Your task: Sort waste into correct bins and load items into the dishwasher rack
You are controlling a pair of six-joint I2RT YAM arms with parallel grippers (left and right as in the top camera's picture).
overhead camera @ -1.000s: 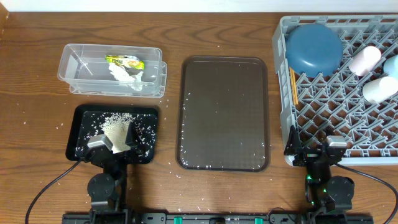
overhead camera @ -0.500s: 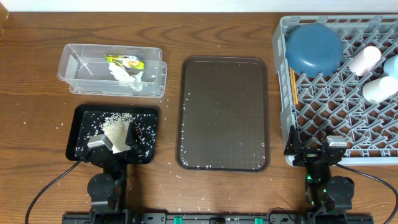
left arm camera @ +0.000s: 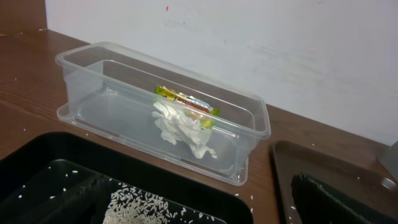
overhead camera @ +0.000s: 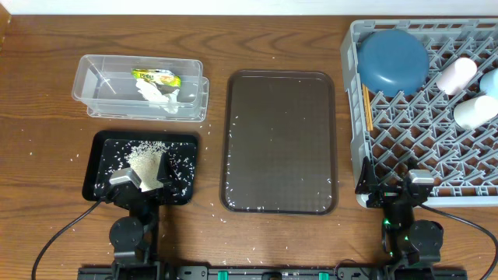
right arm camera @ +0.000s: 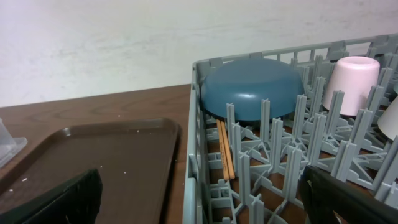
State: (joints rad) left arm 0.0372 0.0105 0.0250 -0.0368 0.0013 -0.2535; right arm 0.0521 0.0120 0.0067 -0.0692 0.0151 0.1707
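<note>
Three kinds of waste, all binned: loose rice grains (overhead camera: pixel 144 158) heaped in the black tray (overhead camera: pixel 99 155); the crumpled napkin (overhead camera: pixel 159 97) and the yellow-green snack wrapper (overhead camera: pixel 156 78) touching each other in the clear tub (overhead camera: pixel 84 74), which stands just behind the black tray. Five items, all in the dishwasher rack (overhead camera: pixel 436 167) at the right: the dark-blue bowl (overhead camera: pixel 393 56) mouth-down in the far left corner, the chopsticks (overhead camera: pixel 367 107) along the left wall beside it, and the pink cup (overhead camera: pixel 456 75), light-blue cup (overhead camera: pixel 492 80) and white cup (overhead camera: pixel 475 111) grouped at the right side. The brown serving tray (overhead camera: pixel 280 140) lies between bins and rack, bare but for a few stray grains; more dot the table (overhead camera: pixel 47 155) near the black tray. Left gripper (overhead camera: pixel 143 182): over the black tray's near edge, fingers spread wide, holding nothing. Right gripper (overhead camera: pixel 394 183): at the rack's near left corner, likewise spread and empty. Change over the last second: none; every object and both arms stand as they were. Reading: sorting and loading appear finished, with only scattered grains outstanding.
</note>
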